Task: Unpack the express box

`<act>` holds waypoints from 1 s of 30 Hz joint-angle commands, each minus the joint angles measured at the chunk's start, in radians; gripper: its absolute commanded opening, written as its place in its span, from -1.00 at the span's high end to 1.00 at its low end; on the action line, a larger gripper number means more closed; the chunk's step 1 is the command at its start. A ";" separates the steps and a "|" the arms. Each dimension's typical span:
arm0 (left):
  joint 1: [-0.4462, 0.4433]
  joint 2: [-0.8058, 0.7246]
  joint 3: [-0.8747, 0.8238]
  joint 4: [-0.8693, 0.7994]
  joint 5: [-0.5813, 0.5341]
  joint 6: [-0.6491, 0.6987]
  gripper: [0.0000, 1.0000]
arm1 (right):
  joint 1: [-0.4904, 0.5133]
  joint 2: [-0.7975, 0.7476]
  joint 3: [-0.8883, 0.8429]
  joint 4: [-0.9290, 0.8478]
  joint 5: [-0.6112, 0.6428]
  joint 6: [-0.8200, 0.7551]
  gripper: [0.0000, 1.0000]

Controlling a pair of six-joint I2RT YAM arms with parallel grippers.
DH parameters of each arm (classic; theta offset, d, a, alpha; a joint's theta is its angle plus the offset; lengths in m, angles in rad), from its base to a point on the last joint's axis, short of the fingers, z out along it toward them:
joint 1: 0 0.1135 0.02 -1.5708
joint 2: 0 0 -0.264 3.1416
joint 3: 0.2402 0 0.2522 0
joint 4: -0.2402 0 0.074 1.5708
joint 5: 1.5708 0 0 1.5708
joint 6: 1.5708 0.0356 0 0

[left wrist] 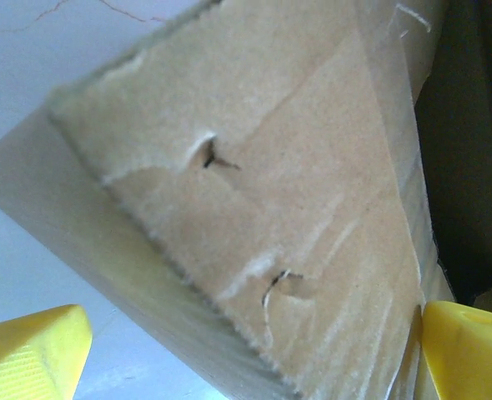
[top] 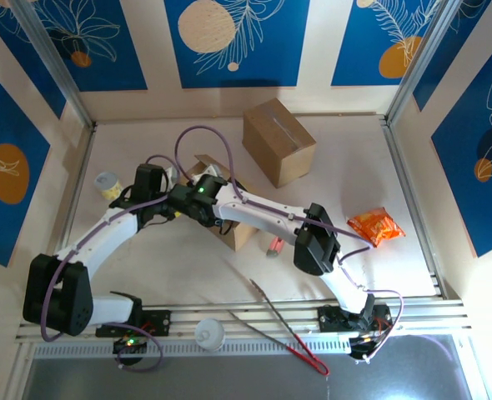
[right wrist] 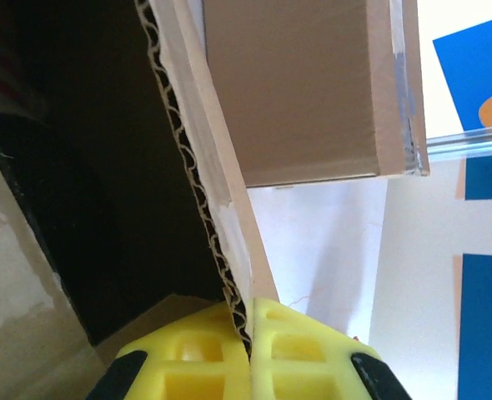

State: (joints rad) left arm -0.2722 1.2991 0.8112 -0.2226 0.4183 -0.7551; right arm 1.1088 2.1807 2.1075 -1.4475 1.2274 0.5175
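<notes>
Steel tongs [top: 283, 327] and a white cup [top: 210, 335] lie nearest me, at the front of the desk [top: 354, 167]. Beyond them both arms reach in to the open express box [top: 243, 236], which sits a little left of the desk's middle. The right tool [right wrist: 250, 333] is pressed together on the corrugated edge of a flap [right wrist: 229, 217], pinching the cardboard. The left tool [left wrist: 250, 350] stands spread wide, its yellow fingers [left wrist: 29, 354] on either side of a scuffed cardboard panel [left wrist: 254, 192], gripping nothing.

I'd judge the step to be folding that flap back to get at the inside. To do it well, the pinch should swing the flap outward along its crease rather than yank it up, or the light box may lift or slide. The left tool could lean on the wall to steady it.

Off to the right lies an orange snack packet [top: 377, 225]. Farthest back stands a taped brown carton [top: 279, 142].
</notes>
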 commanded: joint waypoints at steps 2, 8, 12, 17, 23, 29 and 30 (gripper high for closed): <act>0.015 -0.003 0.082 -0.146 0.033 0.071 -0.99 | -0.019 -0.103 0.007 0.110 -0.047 -0.109 1.00; 0.014 -0.046 0.306 -0.274 0.114 0.150 -0.99 | -0.049 -0.245 -0.008 0.188 -0.266 -0.145 1.00; 0.010 -0.083 0.396 -0.366 0.126 0.191 -0.99 | -0.078 -0.334 -0.070 0.222 -0.422 -0.082 1.00; -0.012 -0.101 0.397 -0.408 0.119 0.199 -0.99 | -0.120 -0.451 -0.220 0.351 -0.621 -0.003 1.00; -0.080 -0.124 0.427 -0.463 0.017 0.214 -0.99 | -0.158 -0.512 -0.335 0.438 -0.740 0.089 1.00; -0.140 -0.145 0.589 -0.728 -0.297 0.263 -0.85 | -0.167 -0.525 -0.357 0.427 -0.734 0.143 1.00; -0.143 -0.151 0.607 -0.752 -0.320 0.263 -0.79 | -0.166 -0.528 -0.360 0.430 -0.732 0.147 1.00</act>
State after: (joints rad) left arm -0.4034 1.1896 1.3441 -0.8276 0.2684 -0.5285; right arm 0.9447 1.6981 1.7515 -1.0645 0.5201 0.6067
